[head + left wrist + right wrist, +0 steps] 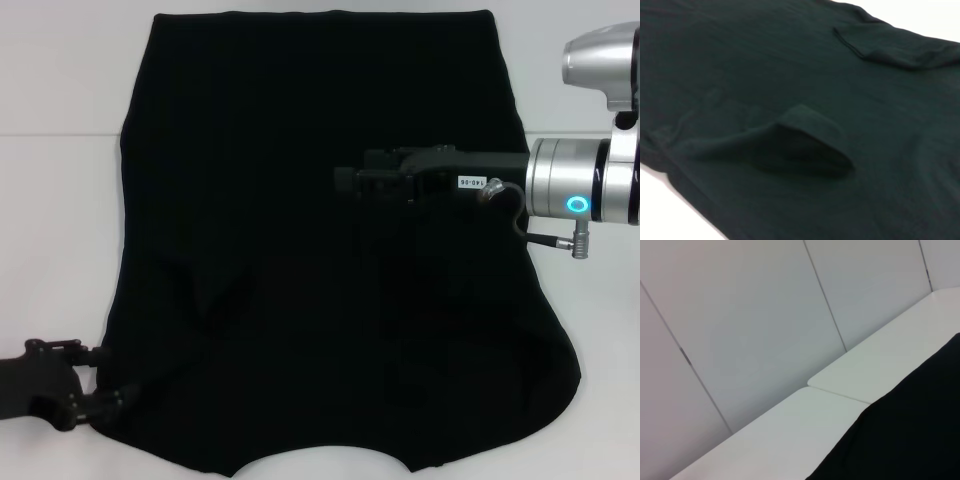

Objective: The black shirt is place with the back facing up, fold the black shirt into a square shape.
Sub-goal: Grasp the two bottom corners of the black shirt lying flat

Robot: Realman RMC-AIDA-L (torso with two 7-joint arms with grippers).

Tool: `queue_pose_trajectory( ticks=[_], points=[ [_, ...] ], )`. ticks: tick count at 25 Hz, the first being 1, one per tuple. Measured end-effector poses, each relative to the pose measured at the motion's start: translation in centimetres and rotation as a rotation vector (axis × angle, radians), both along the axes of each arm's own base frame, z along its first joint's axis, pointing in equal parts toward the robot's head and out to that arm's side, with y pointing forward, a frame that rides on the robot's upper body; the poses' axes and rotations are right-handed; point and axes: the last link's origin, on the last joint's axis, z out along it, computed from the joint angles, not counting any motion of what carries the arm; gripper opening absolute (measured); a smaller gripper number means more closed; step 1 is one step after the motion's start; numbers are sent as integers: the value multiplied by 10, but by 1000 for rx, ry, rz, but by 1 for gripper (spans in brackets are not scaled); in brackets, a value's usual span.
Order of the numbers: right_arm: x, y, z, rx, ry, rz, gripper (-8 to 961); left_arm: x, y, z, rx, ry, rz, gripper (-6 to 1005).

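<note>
The black shirt [320, 260] lies spread flat on the white table [60, 230] and fills most of the head view. No lettering shows on it. Both sleeves are folded in over the body, as the left wrist view shows: one sleeve [810, 145] is near and the other sleeve [890, 45] is farther off. My left gripper [112, 375] is open at the shirt's near left corner, its fingers right at the fabric's edge. My right gripper [345, 183] reaches in from the right and hovers over the middle of the shirt. The right wrist view shows the shirt's edge [910, 435], the table and the wall panels.
The table is made of white boards with a seam [840, 392] between them. Grey wall panels [765, 325] stand behind the table. Bare table surface shows to the left and right of the shirt.
</note>
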Motion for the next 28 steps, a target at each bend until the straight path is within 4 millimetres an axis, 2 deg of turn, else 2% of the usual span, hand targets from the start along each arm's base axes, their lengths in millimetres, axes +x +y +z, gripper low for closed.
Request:
queue_pose_trajectory(
  ticks=[2, 8, 13, 19, 24, 28],
  points=[
    [0, 0, 1, 2, 4, 1, 731, 0, 1, 2, 8, -5, 3, 777],
    [0, 0, 3, 7, 2, 4, 731, -1, 0, 3, 4, -3, 5, 556],
    [1, 0, 3, 9, 3, 3, 733, -1, -2, 2, 0, -5, 7, 320],
    [1, -1, 3, -1, -4, 10, 732, -2, -4, 2, -1, -8, 12, 89],
    [2, -2, 4, -15, -24, 24, 731, -4, -6, 3, 18, -20, 25, 51],
    [13, -5, 11, -19, -24, -2, 732, -6, -10, 6, 39, -40, 44, 21]
  ],
)
